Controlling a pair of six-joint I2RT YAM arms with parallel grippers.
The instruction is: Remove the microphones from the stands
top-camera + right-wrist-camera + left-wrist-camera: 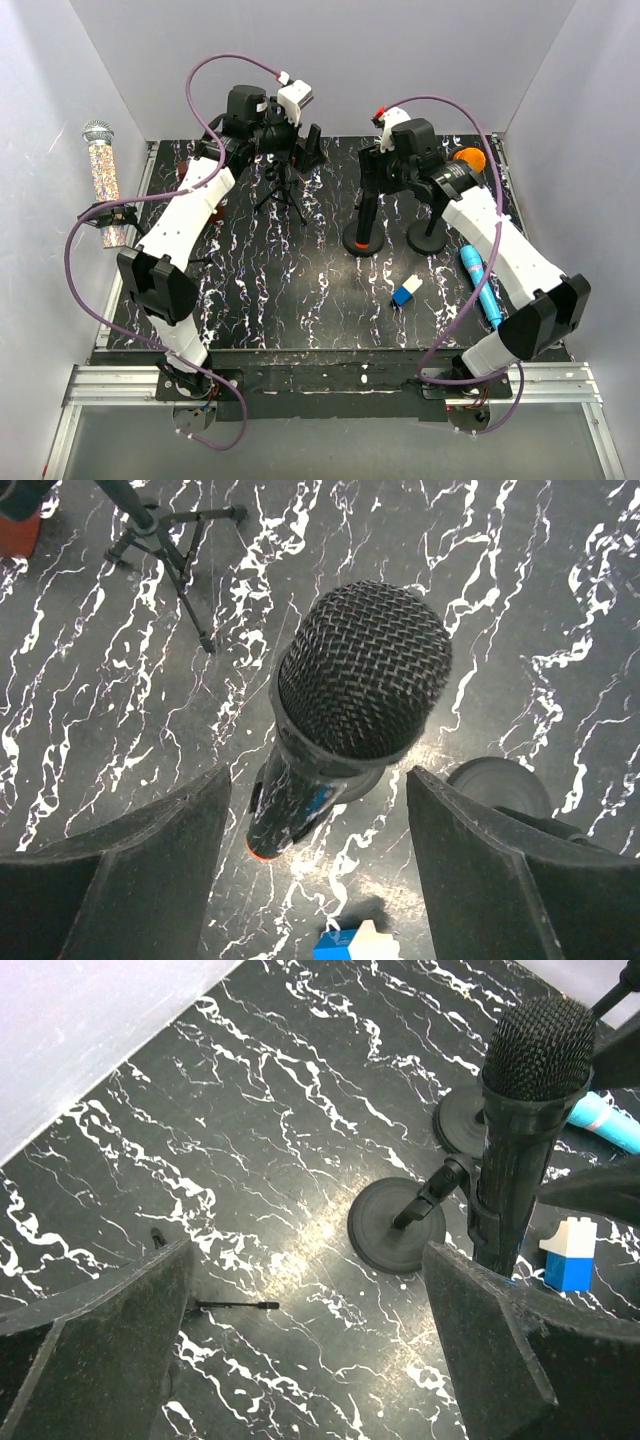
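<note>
Near the stand sat a blue-white block. Left gripper gaped empty; right gripper straddled the microphone, unclenched.

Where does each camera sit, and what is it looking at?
Top camera: up high behind the arms, looking down on the table; the left arm and right arm both show.
Left wrist camera: on the left arm, looking down at the black microphone in its stand; the open left claw shows its two fingers.
Right wrist camera: on the right arm, looking straight down onto the microphone's head; the open right claw shows its two fingers.
Shared: both wrist views see that microphone and the blue-and-white block.
</note>
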